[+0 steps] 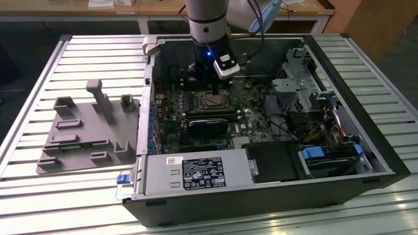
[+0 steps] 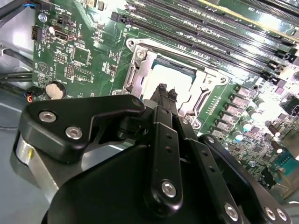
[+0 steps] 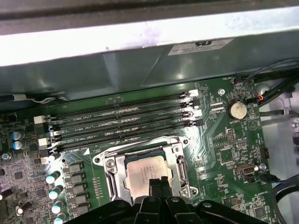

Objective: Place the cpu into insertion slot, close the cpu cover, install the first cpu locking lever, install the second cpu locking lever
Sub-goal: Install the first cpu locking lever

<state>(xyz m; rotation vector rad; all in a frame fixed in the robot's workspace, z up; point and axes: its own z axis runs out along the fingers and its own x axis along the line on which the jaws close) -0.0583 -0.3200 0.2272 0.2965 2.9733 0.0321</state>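
A slatted metal table (image 1: 58,196) is carrying an open computer tower (image 1: 261,196) lying on its side, with a grey moulded fixture tray (image 1: 85,132) sitting beside it toward the exterior view's left.

The gripper (image 2: 164,92) is hanging straight down over the motherboard (image 3: 224,149), its two thin black fingertips (image 3: 158,185) pressed together with nothing between them, just above the cpu.

Directly beneath, the cpu (image 3: 145,171) is lying flat in the insertion slot (image 1: 212,101), its pale metal top facing up and its edges square with the socket's sides. The cpu cover (image 2: 140,63) is lying around the chip as a silvery frame; whether it is fully latched I cannot tell.

Beyond the socket, four long black memory slots (image 3: 121,122) are running parallel to its far edge. A round coin battery (image 3: 237,109) is sitting off past the slots' ends.
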